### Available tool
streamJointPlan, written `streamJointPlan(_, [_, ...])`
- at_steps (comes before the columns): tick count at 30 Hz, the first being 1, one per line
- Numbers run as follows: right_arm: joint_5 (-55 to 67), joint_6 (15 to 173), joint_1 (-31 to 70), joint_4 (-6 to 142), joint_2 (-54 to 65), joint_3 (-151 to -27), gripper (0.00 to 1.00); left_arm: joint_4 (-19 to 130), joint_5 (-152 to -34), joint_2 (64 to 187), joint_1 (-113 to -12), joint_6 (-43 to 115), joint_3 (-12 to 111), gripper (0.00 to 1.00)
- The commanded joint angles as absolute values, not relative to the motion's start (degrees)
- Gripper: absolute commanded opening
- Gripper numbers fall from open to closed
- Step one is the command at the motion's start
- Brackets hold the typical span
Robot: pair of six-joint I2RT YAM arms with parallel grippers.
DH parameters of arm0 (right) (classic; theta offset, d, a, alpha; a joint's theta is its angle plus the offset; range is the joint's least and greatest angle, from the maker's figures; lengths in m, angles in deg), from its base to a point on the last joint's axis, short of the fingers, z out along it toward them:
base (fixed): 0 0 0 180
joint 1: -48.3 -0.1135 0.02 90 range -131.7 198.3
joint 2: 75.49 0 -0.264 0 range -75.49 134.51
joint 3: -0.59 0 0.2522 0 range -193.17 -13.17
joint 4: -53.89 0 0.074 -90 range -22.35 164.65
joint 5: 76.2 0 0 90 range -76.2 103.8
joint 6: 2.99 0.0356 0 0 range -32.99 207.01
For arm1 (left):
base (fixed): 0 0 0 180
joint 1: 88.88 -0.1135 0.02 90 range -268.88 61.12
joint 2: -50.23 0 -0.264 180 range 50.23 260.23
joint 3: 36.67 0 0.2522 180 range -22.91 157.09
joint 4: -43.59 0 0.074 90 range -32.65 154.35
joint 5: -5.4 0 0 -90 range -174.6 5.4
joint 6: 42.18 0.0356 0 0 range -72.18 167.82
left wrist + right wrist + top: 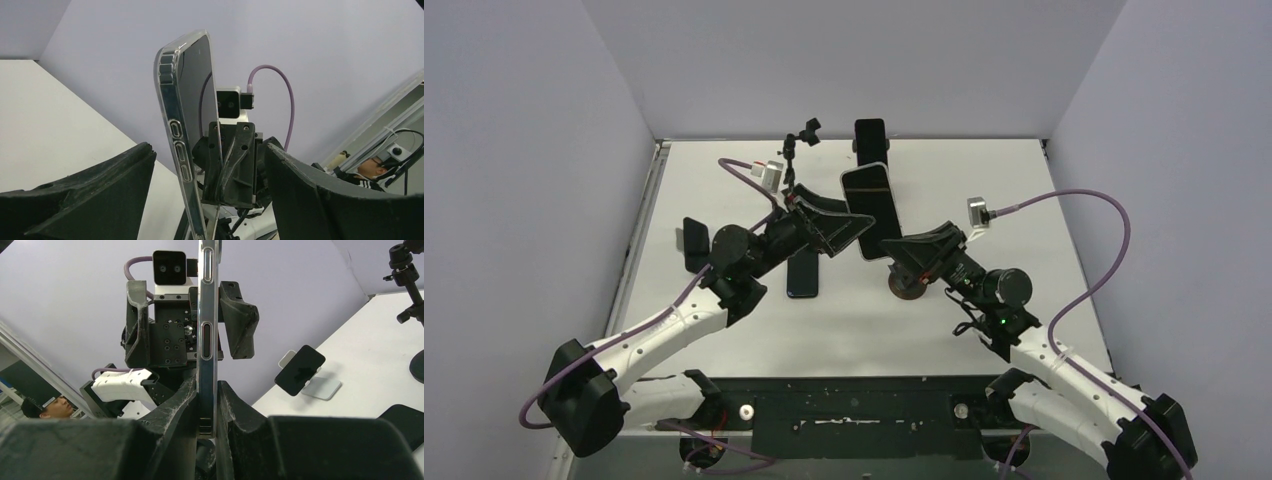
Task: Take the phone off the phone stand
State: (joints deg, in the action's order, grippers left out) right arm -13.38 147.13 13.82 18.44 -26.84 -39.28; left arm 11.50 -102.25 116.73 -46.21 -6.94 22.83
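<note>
Phone (pixel 870 205) had a clear case, dark screen. Right gripper (pixel 207 405) pinched its edge, left gripper (pixel 206 165) gaped wide around it.

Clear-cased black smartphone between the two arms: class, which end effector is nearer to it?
Right. The right end effector is clamped on the edge of the clear-cased black smartphone. The left end effector is open, a finger on each side of it, apparently not touching.
</note>
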Motion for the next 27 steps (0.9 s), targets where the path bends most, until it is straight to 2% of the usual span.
streamJointPlan(1, [-8.6, 144.1, 11.5, 13.6, -28.1, -40.5, 0.00, 11.3, -102.0, 116.8, -45.2, -4.4, 25.7, 0.76])
streamJointPlan(8, [-5.7, 142.3, 8.5, 14.1, -28.5, -39.7, 0.00, 12.0, -101.4, 117.2, -44.1, -3.3, 25.9, 0.67])
streamJointPlan(21, [-4.1, 140.5, 6.6, 16.4, -29.3, -39.4, 0.00, 13.0, -101.8, 117.5, -42.6, -2.0, 26.5, 0.24])
streamJointPlan(25, [-4.0, 139.6, 6.1, 18.8, -29.8, -39.7, 0.00, 13.3, -101.9, 117.5, -42.5, -1.5, 26.5, 0.00])
streamJointPlan(27, [-3.8, 139.3, 6.0, 20.7, -30.3, -40.1, 0.00, 13.4, -101.7, 117.4, -42.5, -1.5, 26.4, 0.00])
